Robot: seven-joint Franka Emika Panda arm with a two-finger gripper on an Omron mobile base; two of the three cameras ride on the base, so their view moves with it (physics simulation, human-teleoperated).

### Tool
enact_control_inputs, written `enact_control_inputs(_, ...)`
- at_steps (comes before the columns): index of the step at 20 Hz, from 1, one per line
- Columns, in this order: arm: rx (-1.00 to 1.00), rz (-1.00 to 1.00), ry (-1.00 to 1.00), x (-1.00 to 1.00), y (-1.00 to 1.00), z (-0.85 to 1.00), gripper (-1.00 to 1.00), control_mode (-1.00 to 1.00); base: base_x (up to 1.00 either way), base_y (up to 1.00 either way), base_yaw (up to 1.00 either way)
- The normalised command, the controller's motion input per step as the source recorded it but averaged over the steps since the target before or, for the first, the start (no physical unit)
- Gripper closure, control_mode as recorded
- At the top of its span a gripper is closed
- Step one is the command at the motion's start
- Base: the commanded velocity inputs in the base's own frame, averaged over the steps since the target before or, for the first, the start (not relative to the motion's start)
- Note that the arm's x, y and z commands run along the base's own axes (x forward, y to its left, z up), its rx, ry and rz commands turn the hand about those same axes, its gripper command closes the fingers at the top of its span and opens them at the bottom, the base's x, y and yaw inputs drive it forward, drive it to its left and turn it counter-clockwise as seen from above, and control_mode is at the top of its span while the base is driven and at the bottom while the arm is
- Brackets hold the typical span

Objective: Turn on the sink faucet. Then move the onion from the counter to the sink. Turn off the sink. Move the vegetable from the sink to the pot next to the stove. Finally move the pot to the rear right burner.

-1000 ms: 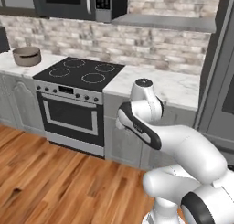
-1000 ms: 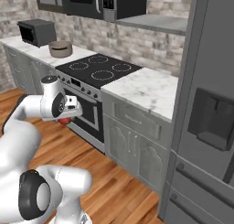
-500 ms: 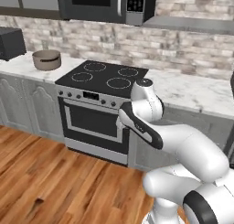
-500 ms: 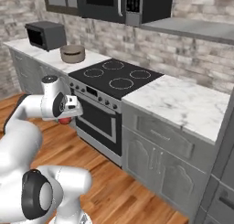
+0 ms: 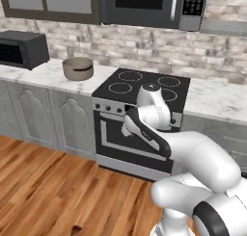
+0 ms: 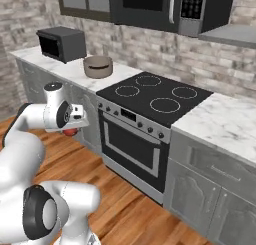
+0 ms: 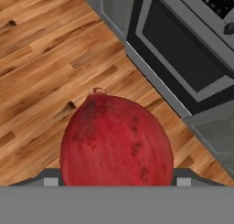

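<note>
the left base view takes in a dark boxy microwave oven (image 5: 23, 48) at the far left of the white marble counter with grey veins (image 5: 48, 76), then the squat round grey-brown pot with a thick rim (image 5: 78, 68) standing on that slab just left of the black glass cooktop (image 5: 144, 88), whose rear right burner, a thin white circle (image 5: 169, 81), lies beyond the white arm. the right base view adds what the arm hides there: the gripper (image 6: 71, 131) pointing down beside the grey cabinet front, with a red bit of the round red-orange onion (image 6: 70, 131) under it. the hand view shows the onion (image 7: 117, 143) close up, deep red with darker specks and a small stem tip, clasped between the jaws, above the wooden plank floor (image 7: 41, 54) and beside the dark oven door (image 7: 180, 58).
</note>
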Motion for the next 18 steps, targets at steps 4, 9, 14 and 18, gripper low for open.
enact_control_inputs(4, 0.00, 0.00, 0.00, 0.00, 0.00, 0.00, 1.00, 1.00, 0.19, 1.00, -0.25)
enact_control_inputs(9, 0.00, 0.00, 0.00, 0.00, 0.00, 0.00, 1.00, 1.00, 0.16, 0.99, -0.31)
enact_control_inputs(14, 0.00, 0.00, 0.00, 0.00, 0.00, 0.00, 1.00, 1.00, 0.13, 0.82, -0.38)
enact_control_inputs(18, 0.00, 0.00, 0.00, 0.00, 0.00, 0.00, 1.00, 1.00, 0.13, 0.81, -0.43)
